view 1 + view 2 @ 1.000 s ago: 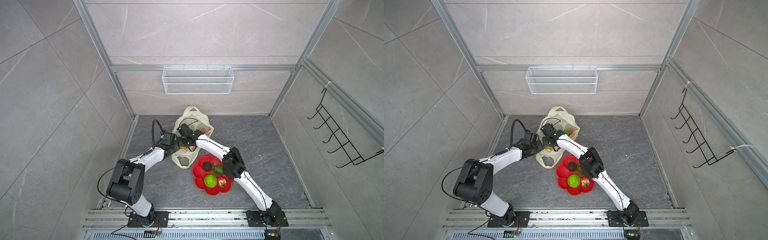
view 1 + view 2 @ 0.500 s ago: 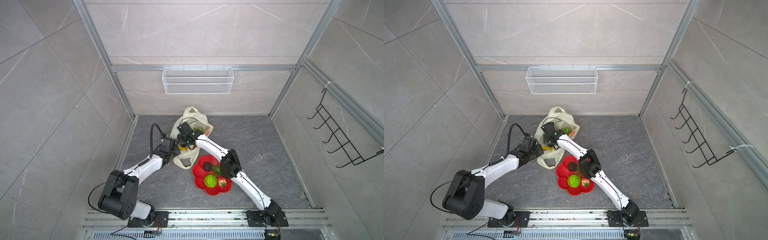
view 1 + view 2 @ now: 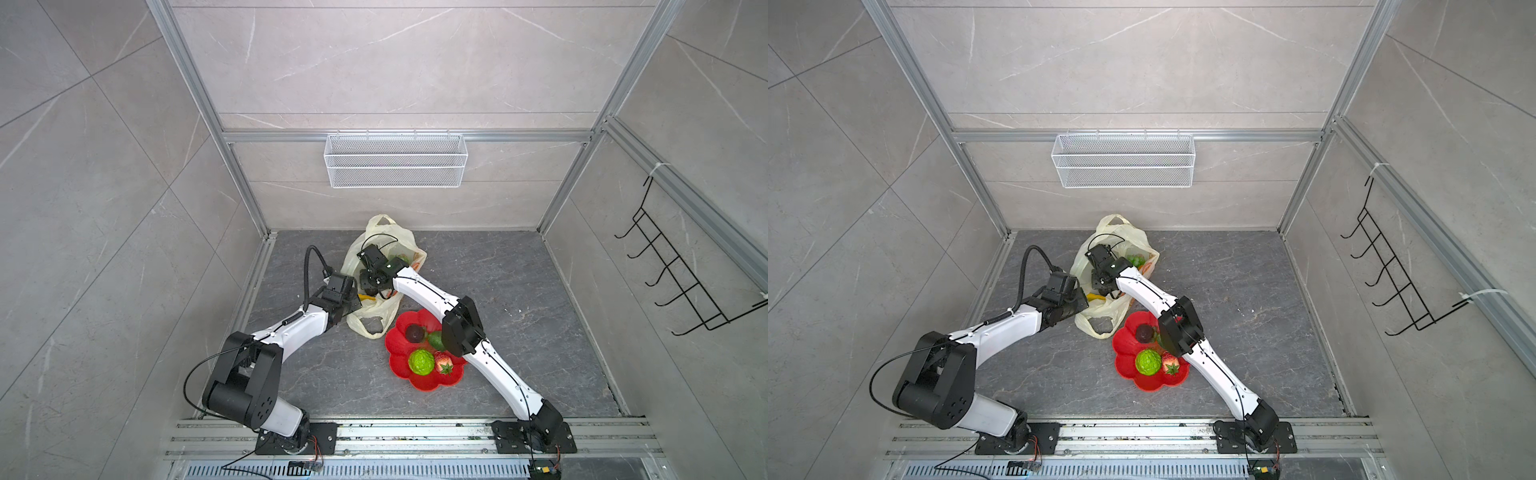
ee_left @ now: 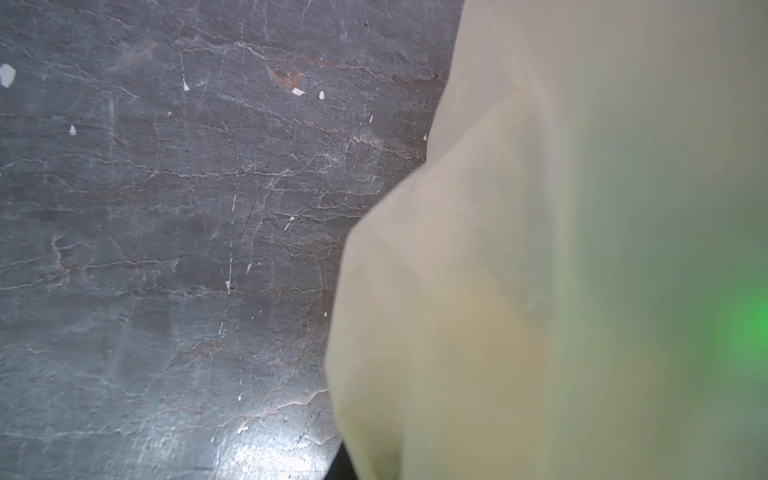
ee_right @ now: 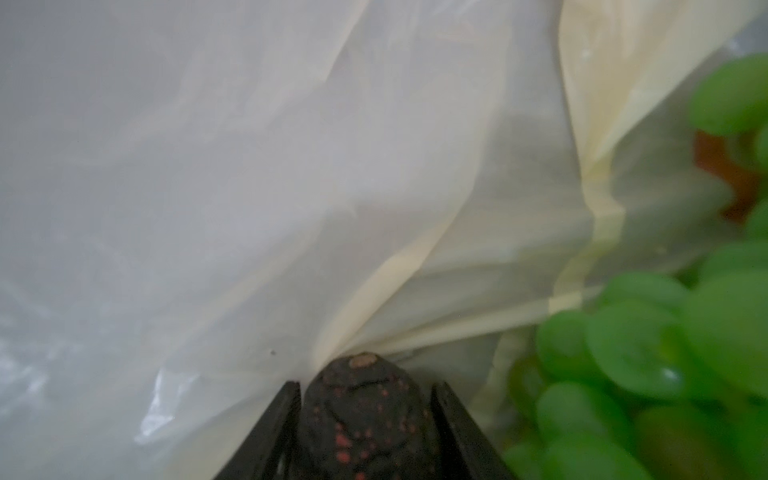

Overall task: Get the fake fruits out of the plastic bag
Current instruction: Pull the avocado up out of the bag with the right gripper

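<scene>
Now the right fingers (image 5: 286, 415) clasp a dark avocado (image 5: 365, 419) deep inside the plastic bag (image 3: 376, 309), just beside the green grape bunch (image 5: 640, 345). The left fingers (image 3: 353, 306) are closed tight at the bag's near edge. The bag slumps on the counter (image 3: 519, 291) beside the red plate (image 3: 397, 368).

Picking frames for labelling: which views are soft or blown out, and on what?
Left wrist view: the plastic bag is a close blur with a green haze; the floor is sharp, with one glare patch. Right wrist view: the grape bunch is out of focus, the bag film is washed pale, and the dark avocado is fairly crisp. Both top views: sharp, evenly lit, only soft shadows.
</scene>
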You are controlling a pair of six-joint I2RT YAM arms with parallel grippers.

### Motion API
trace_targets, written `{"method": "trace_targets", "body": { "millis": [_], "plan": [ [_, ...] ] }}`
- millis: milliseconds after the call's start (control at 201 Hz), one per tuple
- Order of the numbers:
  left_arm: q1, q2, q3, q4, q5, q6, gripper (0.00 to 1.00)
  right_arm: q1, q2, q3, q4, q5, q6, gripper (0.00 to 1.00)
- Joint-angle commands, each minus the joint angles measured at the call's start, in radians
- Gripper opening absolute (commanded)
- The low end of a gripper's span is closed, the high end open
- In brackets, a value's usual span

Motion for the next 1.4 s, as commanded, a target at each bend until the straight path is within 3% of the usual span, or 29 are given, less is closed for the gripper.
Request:
{"method": "trace_targets", "body": {
  "millis": [0, 343, 692, 956, 1140, 1394],
  "plan": [
    [0.01, 0.036, 0.069, -0.027, -0.03, 0.021, 0.0, 0.016, -0.165, -0.095, 0.046, -0.055, -0.022, 0.46],
    [0.048, 0.069, 0.114, -0.041, -0.009, 0.035, 0.0, 0.018, -0.399, -0.476, 0.261, -0.078, -0.012, 0.47],
    [0.088, 0.052, 0.066, -0.044, 0.003, 0.043, 0.0, 0.015, -0.451, -0.584, 0.286, -0.089, -0.021, 0.5],
    [0.152, 0.06, 0.023, -0.026, 0.028, 0.048, 0.0, -0.031, -0.646, -0.9, 0.474, -0.176, 0.031, 0.53],
    [0.152, 0.057, 0.012, -0.021, 0.025, 0.047, 0.0, -0.042, -0.709, -0.954, 0.507, -0.215, 0.039, 0.54],
    [0.158, 0.034, 0.002, -0.021, 0.022, 0.076, 0.0, -0.041, -0.804, -1.032, 0.49, -0.178, 0.021, 0.54]
  ]
}}
